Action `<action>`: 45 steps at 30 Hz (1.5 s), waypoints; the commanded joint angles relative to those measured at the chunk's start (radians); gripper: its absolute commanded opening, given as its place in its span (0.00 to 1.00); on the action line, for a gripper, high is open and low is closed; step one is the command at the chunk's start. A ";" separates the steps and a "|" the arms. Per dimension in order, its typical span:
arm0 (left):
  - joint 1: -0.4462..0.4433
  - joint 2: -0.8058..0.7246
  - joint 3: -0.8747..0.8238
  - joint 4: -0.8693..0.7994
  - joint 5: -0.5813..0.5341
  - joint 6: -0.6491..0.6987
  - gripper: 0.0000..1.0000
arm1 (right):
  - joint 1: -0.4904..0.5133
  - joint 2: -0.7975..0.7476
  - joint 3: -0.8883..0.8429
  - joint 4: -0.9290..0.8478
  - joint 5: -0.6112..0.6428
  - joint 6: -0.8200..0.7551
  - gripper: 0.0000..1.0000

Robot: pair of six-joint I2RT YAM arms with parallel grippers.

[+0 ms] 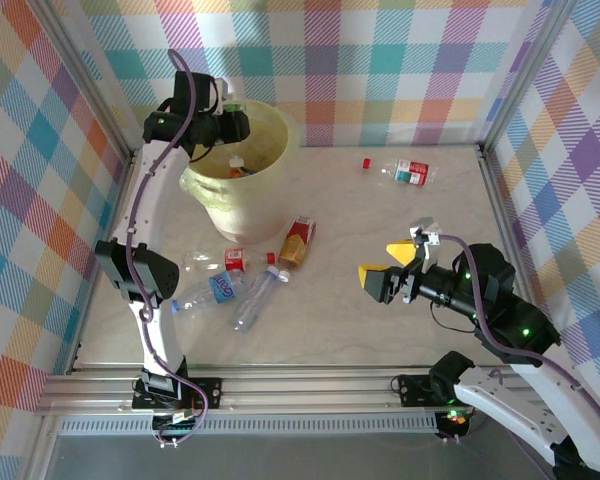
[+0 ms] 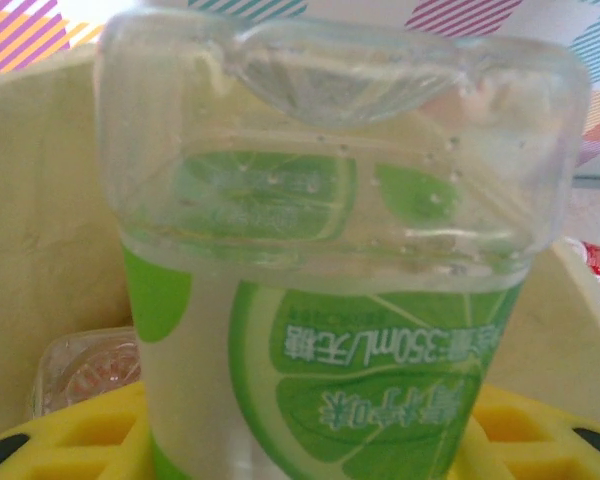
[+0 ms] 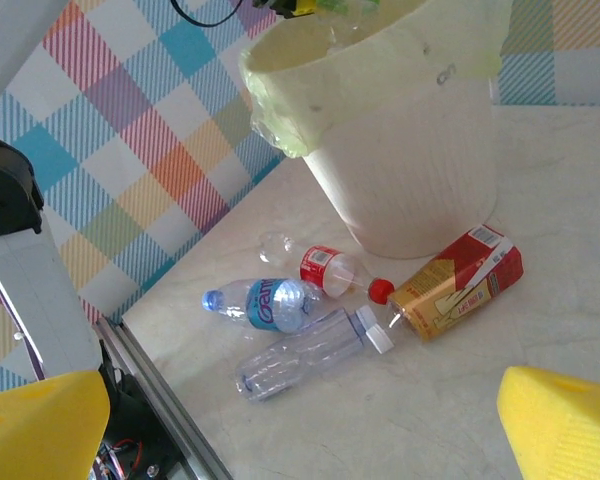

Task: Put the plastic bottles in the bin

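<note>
The left end effector (image 1: 228, 124) is letting go of a clear, rigid green-labelled bottle (image 2: 330, 300) above the bin (image 1: 250, 205). It's best to let go only once centred over the crinkly liner (image 3: 280, 110). Smooth round bottles (image 1: 242, 292) lie before the bin. To the bin's right, the right end effector (image 1: 385, 263) hangs with jaws apart.

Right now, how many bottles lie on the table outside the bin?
4. Three near the bin: a red-label bottle, a blue-label bottle, a bare clear bottle. The fourth bottle lies alone far right. More may hide behind the bin.
</note>
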 commanded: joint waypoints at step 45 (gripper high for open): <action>-0.005 -0.640 -0.581 -0.090 0.327 0.120 1.00 | -0.002 0.006 0.000 -0.062 -0.188 -0.036 1.00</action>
